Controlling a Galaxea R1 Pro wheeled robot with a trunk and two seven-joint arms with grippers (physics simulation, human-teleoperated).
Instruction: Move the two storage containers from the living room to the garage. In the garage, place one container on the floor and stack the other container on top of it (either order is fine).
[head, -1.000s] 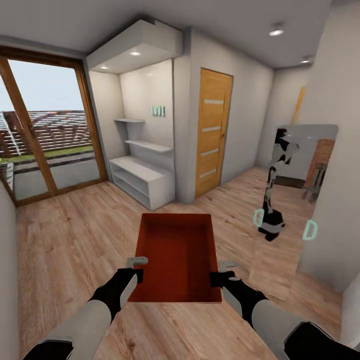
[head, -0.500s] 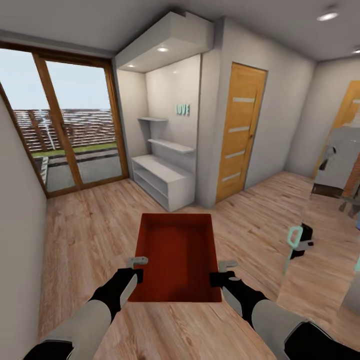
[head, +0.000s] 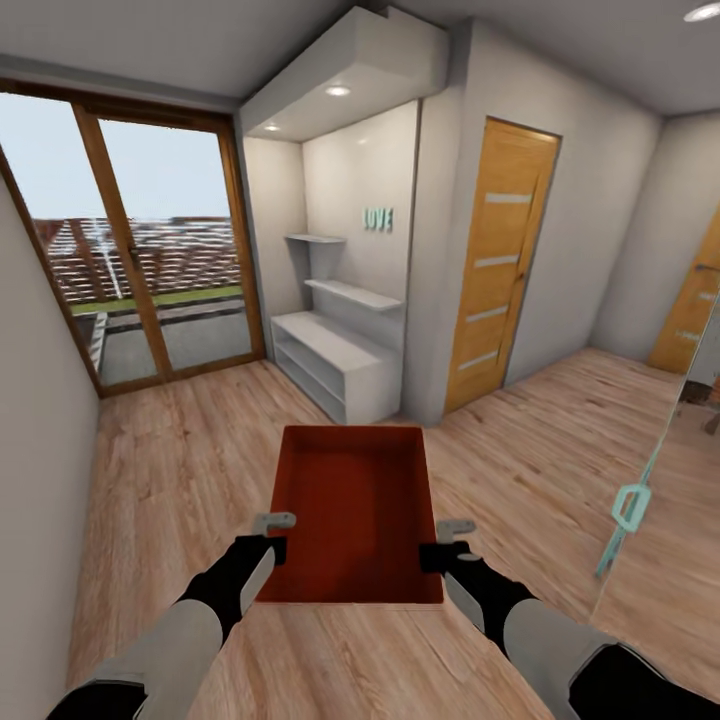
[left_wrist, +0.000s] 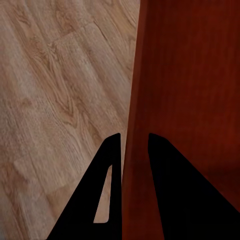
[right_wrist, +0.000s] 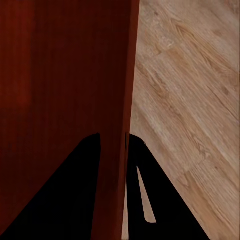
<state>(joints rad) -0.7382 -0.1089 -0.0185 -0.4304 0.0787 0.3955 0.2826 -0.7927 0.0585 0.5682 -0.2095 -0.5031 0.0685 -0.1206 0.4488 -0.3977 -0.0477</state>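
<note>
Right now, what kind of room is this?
Likely a home hallway or living area, not the garage: light wood-plank floor, sliding glass doors, white built-in shelving, an orange wooden door. Both pincers hold a storage container.

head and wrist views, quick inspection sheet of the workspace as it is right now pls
surface: light wood-plank floor, no dark grey concrete in sight.
job's things: one orange-red storage container, lidless, level, carried between both arms.
clutter: nothing seen.
grippers: left gripper pinches the container's left wall, right gripper its right wall.
cables: nothing seen.
surroundings: glass doors at left, white shelf unit ahead, wooden door beside it, glass panel with teal handle at right.
</note>
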